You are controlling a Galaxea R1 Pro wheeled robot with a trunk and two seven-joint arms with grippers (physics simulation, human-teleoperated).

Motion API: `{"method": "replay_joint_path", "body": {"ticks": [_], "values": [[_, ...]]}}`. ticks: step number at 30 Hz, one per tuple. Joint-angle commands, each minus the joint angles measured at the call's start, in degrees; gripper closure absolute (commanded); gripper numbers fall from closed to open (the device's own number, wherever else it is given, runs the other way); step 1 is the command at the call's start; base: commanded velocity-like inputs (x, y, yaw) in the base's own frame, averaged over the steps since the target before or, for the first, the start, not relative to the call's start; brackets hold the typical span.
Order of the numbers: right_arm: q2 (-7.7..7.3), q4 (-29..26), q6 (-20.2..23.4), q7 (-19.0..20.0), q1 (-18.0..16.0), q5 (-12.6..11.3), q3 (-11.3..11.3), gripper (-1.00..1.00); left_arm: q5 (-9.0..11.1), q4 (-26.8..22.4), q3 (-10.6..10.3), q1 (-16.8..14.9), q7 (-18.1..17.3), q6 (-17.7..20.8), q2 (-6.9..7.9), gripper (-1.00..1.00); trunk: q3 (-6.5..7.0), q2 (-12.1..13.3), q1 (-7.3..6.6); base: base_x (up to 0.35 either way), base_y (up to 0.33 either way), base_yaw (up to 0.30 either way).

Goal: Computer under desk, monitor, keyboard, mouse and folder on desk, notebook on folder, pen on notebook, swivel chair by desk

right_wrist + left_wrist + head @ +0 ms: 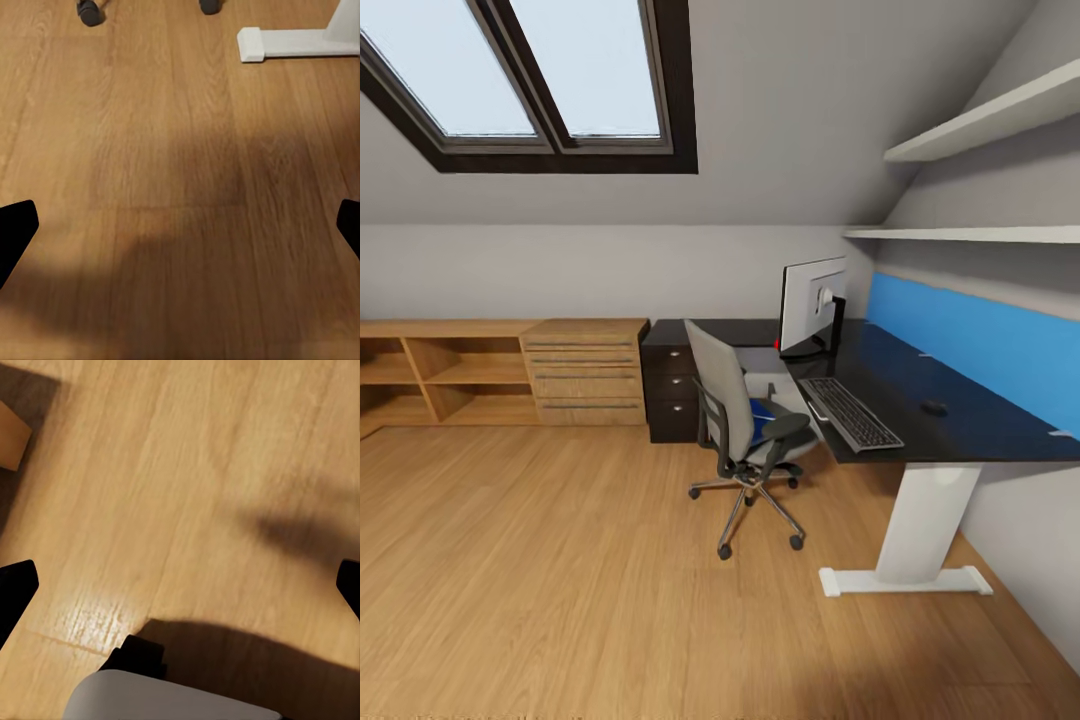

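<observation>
A black desk (980, 425) on a white leg (925, 525) runs along the right wall. On it, a monitor (812, 303) stands at the far end, a black keyboard (850, 412) lies near the front edge, and a small dark mouse (934, 407) sits to the keyboard's right. The grey swivel chair (728, 408) stands in front of the desk with a blue folder (764, 417) on its seat. A pale box, perhaps the computer (763, 383), shows under the desk behind the chair. My left gripper (180, 585) and right gripper (180, 225) hang open over the wooden floor, their fingers wide apart.
A dark drawer unit (670, 385) adjoins the desk's far end, with a wooden drawer chest (585, 375) and open shelving (440, 375) to its left. The desk's white foot (296, 41) and a chair castor (90, 10) lie ahead of my right gripper. Wall shelves (980, 125) hang above the desk.
</observation>
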Motion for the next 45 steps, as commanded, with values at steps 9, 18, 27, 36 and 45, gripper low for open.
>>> {"method": "replay_joint_path", "body": {"ticks": [9,18,27,36,45], "values": [[0.12,0.04,-0.16,-0.1,-0.03,-0.01,0.01,-1.0,0.17,-0.03,-0.02,-0.01,-0.14,-0.23,-0.01,-1.0,-2.43,-3.65,1.98,0.0,0.0,0.0],[0.08,0.04,-0.16,-0.1,-0.03,-0.01,0.01,-1.0,0.15,-0.03,-0.01,-0.01,-0.21,-0.24,0.0,-1.0,-4.35,-7.26,3.96,0.0,0.0,0.0],[0.0,0.04,-0.2,-0.1,-0.03,-0.01,0.01,-1.0,0.23,-0.03,-0.06,-0.01,-0.22,-0.19,0.03,-1.0,-5.98,-10.87,5.93,0.0,0.0,0.0],[-0.11,-0.81,-0.15,-0.09,-0.13,0.1,0.07,-1.0,0.3,-5.21,-0.28,-0.01,-0.16,0.37,0.1,-1.0,-7.59,-14.48,7.91,0.0,0.0,0.0],[-0.19,-12.94,5.45,-1.94,-2.06,-0.21,-0.06,-1.0,0.28,-25.7,-0.66,-0.01,0.07,14.09,-0.77,-1.0,-9.21,-18.09,9.89,0.0,0.0,0.0]]}}
